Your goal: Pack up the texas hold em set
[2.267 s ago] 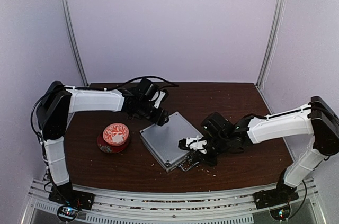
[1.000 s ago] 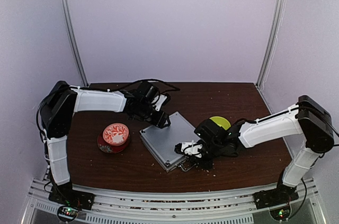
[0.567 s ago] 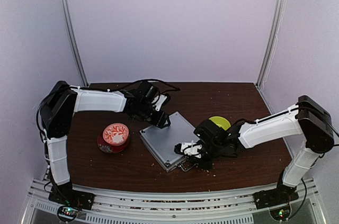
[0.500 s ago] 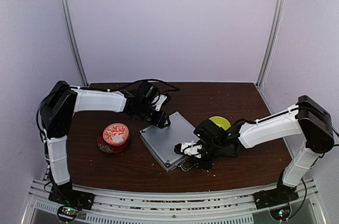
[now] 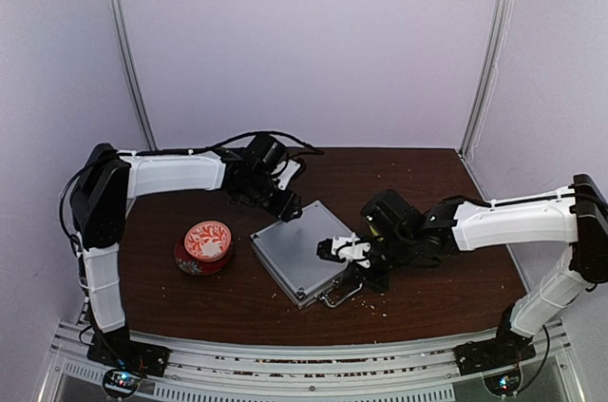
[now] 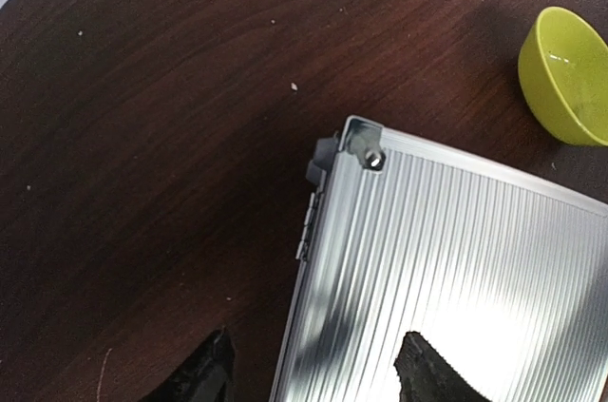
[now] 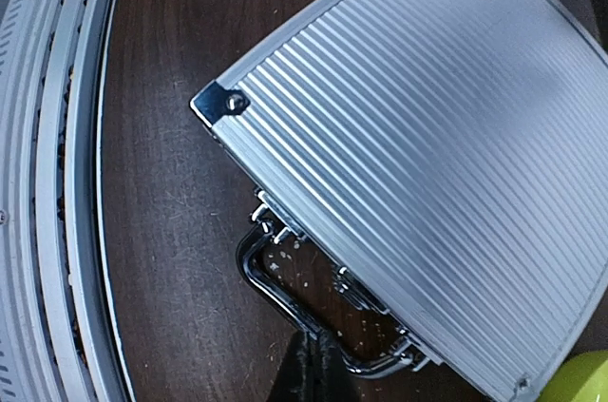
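Square ribbed silver aluminium case (image 5: 300, 255) is lying closed. Left gripper (image 6: 313, 378) is hanging spread over its far corner. Right gripper (image 7: 310, 364), fingers pressed together, is sitting at case's chrome handle (image 7: 285, 293).

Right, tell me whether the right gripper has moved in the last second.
Yes. The right gripper has lifted slightly toward the far side, away from the case's handle.

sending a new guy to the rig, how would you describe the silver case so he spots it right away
On the dark wooden table, look at the middle, between the two arms. The aluminium case lies flat and closed there, turned diagonally, with a chrome handle on its near edge. It is the only square, ribbed silver thing; the red tin to its left and the lime-green bowl are round and coloured.
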{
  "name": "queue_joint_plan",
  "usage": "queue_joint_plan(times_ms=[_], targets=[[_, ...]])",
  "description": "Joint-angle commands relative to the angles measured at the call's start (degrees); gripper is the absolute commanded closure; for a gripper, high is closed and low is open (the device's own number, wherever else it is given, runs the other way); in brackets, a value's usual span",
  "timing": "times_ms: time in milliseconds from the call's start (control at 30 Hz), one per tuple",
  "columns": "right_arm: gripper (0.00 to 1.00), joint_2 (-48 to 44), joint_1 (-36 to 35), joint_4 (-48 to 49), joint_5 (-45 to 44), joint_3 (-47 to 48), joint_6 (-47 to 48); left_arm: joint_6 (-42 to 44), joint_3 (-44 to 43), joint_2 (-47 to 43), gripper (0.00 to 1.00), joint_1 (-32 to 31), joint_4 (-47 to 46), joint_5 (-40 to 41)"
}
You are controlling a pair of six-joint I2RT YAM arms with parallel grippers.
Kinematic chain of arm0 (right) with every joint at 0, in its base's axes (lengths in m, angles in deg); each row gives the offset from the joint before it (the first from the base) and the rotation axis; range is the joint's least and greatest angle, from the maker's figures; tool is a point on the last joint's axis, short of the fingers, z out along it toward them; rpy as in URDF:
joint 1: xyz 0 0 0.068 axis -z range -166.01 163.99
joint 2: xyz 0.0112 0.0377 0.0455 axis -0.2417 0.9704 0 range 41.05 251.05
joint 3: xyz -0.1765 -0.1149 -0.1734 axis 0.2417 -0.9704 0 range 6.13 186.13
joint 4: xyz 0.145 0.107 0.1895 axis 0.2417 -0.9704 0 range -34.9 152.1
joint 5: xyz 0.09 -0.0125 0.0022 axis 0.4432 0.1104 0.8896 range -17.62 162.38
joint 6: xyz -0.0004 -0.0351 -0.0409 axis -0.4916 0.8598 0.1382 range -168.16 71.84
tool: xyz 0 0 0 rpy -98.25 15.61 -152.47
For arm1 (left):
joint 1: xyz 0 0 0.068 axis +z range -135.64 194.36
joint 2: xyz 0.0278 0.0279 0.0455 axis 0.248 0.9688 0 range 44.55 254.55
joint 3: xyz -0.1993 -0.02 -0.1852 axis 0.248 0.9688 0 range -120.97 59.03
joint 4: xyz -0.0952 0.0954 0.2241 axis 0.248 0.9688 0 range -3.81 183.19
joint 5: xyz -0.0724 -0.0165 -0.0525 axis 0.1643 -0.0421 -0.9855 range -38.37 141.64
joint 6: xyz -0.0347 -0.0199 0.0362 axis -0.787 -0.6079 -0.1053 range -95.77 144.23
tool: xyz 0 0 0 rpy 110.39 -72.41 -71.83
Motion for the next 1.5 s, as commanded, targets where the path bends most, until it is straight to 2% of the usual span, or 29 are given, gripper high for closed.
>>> queue_joint_plan(times_ms=[0, 233, 367, 400, 567, 600, 800, 933, 1033, 1233, 1467], targets=[[1.00, -4.85, 4.39, -5.58, 3.32, 3.06, 0.19, 3.33, -3.28, -5.35, 0.39, -0.04, 4.25, 4.67], [0.95, -11.12, 17.75, -4.71, 2.43, 7.40, -2.47, 7.81, -4.62, -10.36, 0.36, 0.51, 8.77, 10.74], [0.82, -13.69, 25.14, -2.02, 0.22, 9.65, -5.02, 10.10, -5.30, -12.74, 0.34, 1.33, 10.26, 15.28], [0.73, -14.25, 27.09, -0.95, -0.23, 10.27, -5.86, 10.51, -5.37, -13.37, 0.33, 1.65, 10.28, 16.25], [0.07, -16.29, 34.02, 6.82, -10.88, 12.05, -16.57, 10.81, -5.24, -16.56, 0.28, 3.46, 8.98, 20.92], [0.01, -16.52, 35.25, 8.08, -13.66, 12.70, -18.60, 10.63, -4.85, -17.42, 0.27, 3.78, 8.17, 21.94], [0.00, -18.16, 40.48, 12.53, -26.01, 14.94, -28.39, 9.73, 1.67, -23.81, 0.16, 4.54, -0.08, 29.03], [0.00, -18.51, 41.15, 13.60, -33.12, 14.36, -29.47, 11.57, 8.17, -28.65, 0.10, 5.01, -8.40, 32.44], [0.00, -20.14, 42.96, 14.39, -33.16, 12.74, -29.53, 12.32, 12.93, -31.88, 0.05, 5.44, -13.41, 35.79], [0.00, -22.03, 49.32, 14.76, -29.50, 9.02, -31.67, 12.15, 19.82, -33.77, 0.03, 7.40, -18.04, 37.65], [0.00, -21.89, 50.82, 15.74, -28.45, 8.09, -32.95, 11.34, 19.81, -33.18, 0.04, 7.44, -17.13, 38.15]])
